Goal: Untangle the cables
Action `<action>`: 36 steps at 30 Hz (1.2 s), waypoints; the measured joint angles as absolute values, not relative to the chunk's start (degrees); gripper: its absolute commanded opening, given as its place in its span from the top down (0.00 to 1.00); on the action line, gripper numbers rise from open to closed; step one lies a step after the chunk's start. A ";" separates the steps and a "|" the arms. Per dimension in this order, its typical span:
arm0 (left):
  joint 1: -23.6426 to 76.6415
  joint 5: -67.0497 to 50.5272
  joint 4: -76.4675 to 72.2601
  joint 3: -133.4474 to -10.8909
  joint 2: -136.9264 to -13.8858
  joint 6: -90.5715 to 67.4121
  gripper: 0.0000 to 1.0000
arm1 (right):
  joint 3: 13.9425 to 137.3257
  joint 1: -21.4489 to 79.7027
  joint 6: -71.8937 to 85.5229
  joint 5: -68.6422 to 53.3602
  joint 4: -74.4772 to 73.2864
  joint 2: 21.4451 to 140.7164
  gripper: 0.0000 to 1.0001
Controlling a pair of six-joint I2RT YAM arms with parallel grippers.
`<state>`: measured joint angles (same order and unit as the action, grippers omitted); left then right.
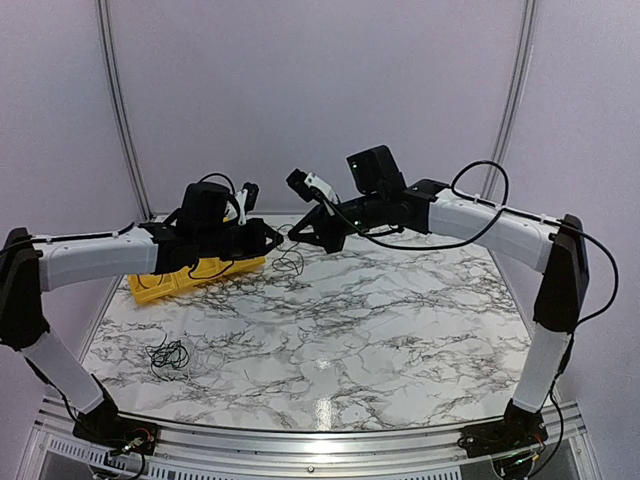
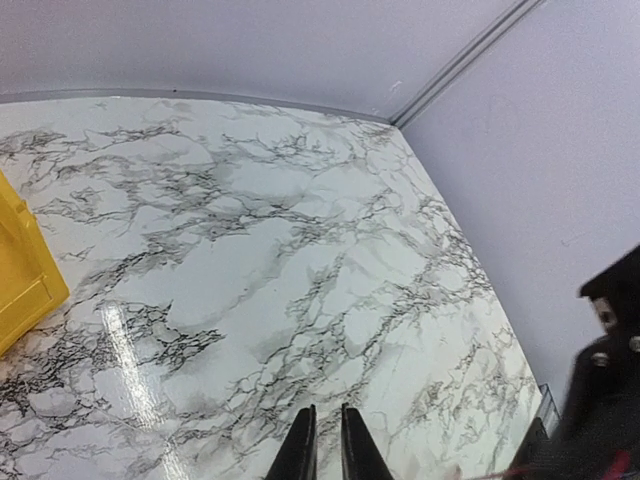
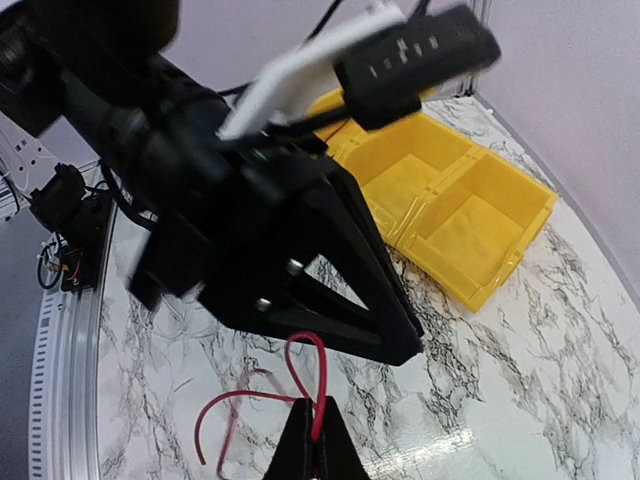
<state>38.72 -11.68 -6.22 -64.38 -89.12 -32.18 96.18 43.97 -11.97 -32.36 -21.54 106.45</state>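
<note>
Pinching the red cable [image 3: 322,370] — right claw [image 3: 312,418], above marbled table [image 3: 520,400].

table [image 1: 400,320] open right; yellow bin [image 1: 152,288], cable coil [image 1: 168,353] — left

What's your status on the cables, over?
Right gripper shut on red wire, held aloft. Left gripper shows narrow gap, hold unconfirmed. Black coil sits apart, front left. Grippers nose to nose, tight clearance.
</note>
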 measured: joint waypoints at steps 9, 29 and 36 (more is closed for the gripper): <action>38.70 -6.96 -9.96 -63.48 -99.07 -33.28 0.79 | 96.14 41.43 -10.96 -34.26 -22.33 99.46 1.00; 42.39 -7.09 -12.58 -57.19 -81.03 -30.35 0.31 | 90.28 40.91 -11.88 -25.10 -21.54 99.26 1.00; 43.07 -5.96 -12.71 -62.70 -87.44 -30.13 0.39 | 91.02 40.91 -11.11 -25.36 -21.56 101.03 1.00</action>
<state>43.07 -5.96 -12.71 -62.70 -87.44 -30.13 91.02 40.91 -11.11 -25.36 -21.56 101.03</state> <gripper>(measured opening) 0.633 0.024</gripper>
